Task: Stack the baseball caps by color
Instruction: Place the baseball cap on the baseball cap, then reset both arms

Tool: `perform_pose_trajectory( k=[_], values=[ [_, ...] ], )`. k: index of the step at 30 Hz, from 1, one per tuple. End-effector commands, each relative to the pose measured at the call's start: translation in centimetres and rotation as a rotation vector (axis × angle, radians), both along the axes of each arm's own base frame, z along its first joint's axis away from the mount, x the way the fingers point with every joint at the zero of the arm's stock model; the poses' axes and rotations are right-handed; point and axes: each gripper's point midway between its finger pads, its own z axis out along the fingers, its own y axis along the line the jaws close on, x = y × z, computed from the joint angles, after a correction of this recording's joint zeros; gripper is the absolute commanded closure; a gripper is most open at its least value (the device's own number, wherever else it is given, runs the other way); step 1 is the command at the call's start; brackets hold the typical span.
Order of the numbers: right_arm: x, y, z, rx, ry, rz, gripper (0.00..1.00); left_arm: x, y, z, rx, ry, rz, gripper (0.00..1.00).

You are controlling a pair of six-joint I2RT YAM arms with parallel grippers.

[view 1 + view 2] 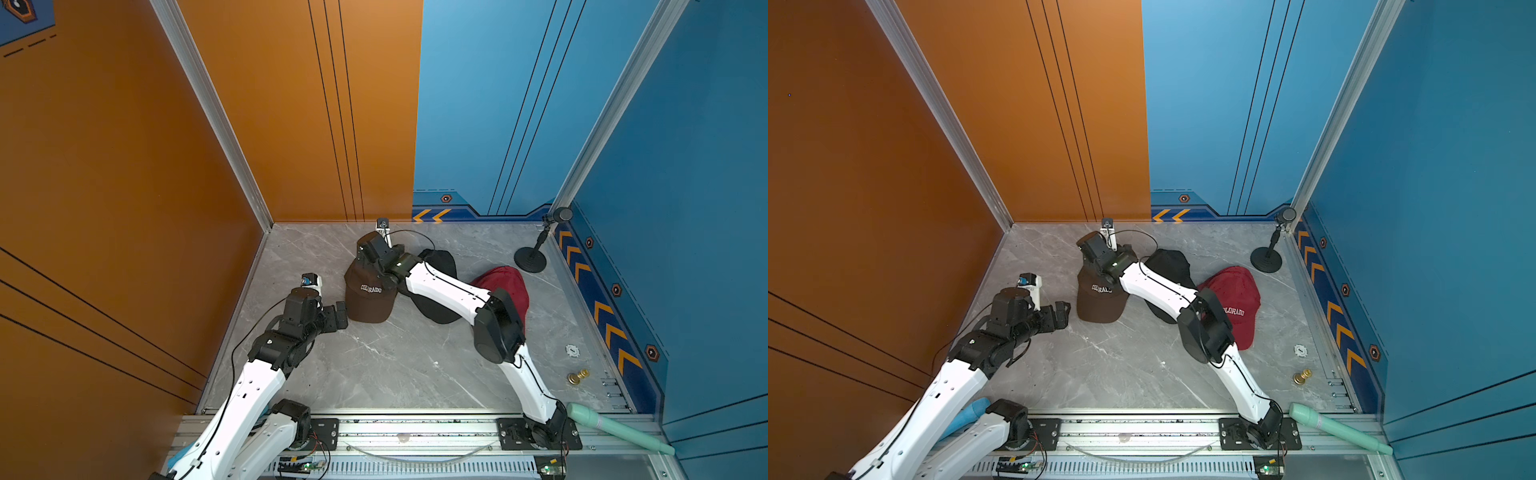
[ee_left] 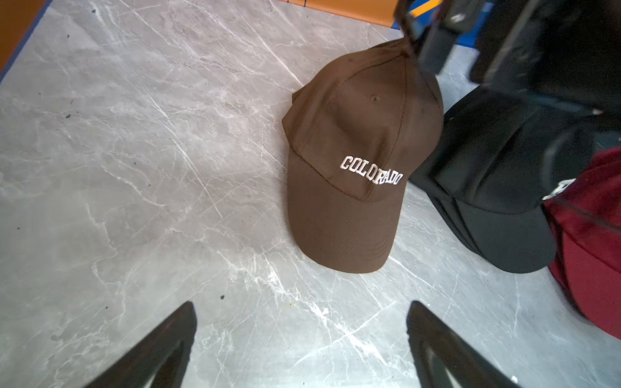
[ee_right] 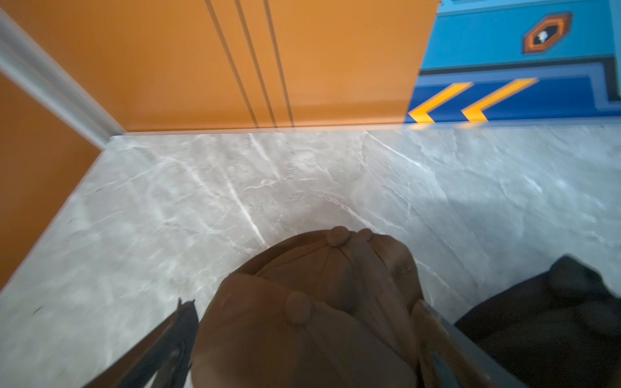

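Ahead of my left claw (image 2: 302, 304) the grey table (image 2: 134, 168) is bare and wide. On its outer side, away from my other arm, this bare ground runs until the orange side wall (image 1: 124, 208). Behind both claws, toward my bases, both top views show a large free area of table.

My right claw (image 3: 304, 305) is close to the far edge. Beyond it there is only a short strip of table before the back wall (image 3: 302, 67). On its outer side it is crowded. The black caps (image 2: 487, 168) lie just beside it, then come the red caps (image 1: 1233, 291). Farther off, the microphone stand (image 1: 530, 259) is in the corner.

My left claw is spread wide, with only table between its two fingers (image 2: 161, 346). It holds nothing and touches nothing. The brown caps (image 2: 353, 151) lie a little ahead of it, on the side of my right arm. The brim points back toward this claw, and the top cap has white COLORADO letters.

My right claw also stands wide, low over the back of the brown caps, and their crown is between its fingers. In the right wrist view I see two top buttons, one behind the other, so more than one brown cap lies there. One finger looks to be against the fabric, but I cannot tell if it presses. The black caps lie right against the brown ones.
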Motion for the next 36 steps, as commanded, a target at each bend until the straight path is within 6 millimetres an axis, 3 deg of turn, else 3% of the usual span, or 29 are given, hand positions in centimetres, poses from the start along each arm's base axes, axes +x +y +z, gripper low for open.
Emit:
perform_pose_trajectory(
  k=[1, 5, 8, 11, 16, 19, 24, 29, 36],
  values=[
    [-1.0, -1.7, 9.4, 0.141, -0.161, 0.153, 0.00, 0.4, -0.3, 0.1, 0.006, -0.010, -0.015, 0.02],
    [-3.0, -5.9, 11.0, 0.116, -0.208, 0.219, 0.00, 1.0, -0.8, 0.8, 0.044, -0.034, -0.037, 0.02],
    [-4.9, -9.2, 11.1, 0.060, -0.229, 0.231, 0.00, 1.4, -1.4, 1.3, 0.077, -0.063, -0.061, 0.02],
    [-5.8, -14.1, 10.7, 0.015, -0.232, 0.190, 0.00, 1.7, -1.8, 1.7, 0.101, -0.097, -0.071, 0.02],
    [-8.6, -19.7, 9.4, -0.044, -0.223, 0.153, 0.00, 2.3, -2.2, 2.0, 0.118, -0.130, -0.076, 0.02],
    [-10.5, -23.0, 7.3, -0.100, -0.190, 0.125, 0.00, 2.4, -1.6, 1.7, 0.155, -0.140, -0.053, 0.02],
    [-14.3, -30.2, 3.7, -0.139, -0.265, 0.009, 0.00, 2.3, 2.0, 1.4, 0.263, -0.299, 0.096, 0.02],
    [-18.0, -38.0, 0.3, -0.154, -0.398, -0.283, 0.00, 1.3, 6.2, -0.2, 0.299, -0.433, 0.285, 0.02],
    [-20.2, -42.7, -4.2, -0.207, -0.372, -0.451, 0.00, 0.8, 9.6, -0.9, 0.328, -0.446, 0.416, 0.02]
  ],
)
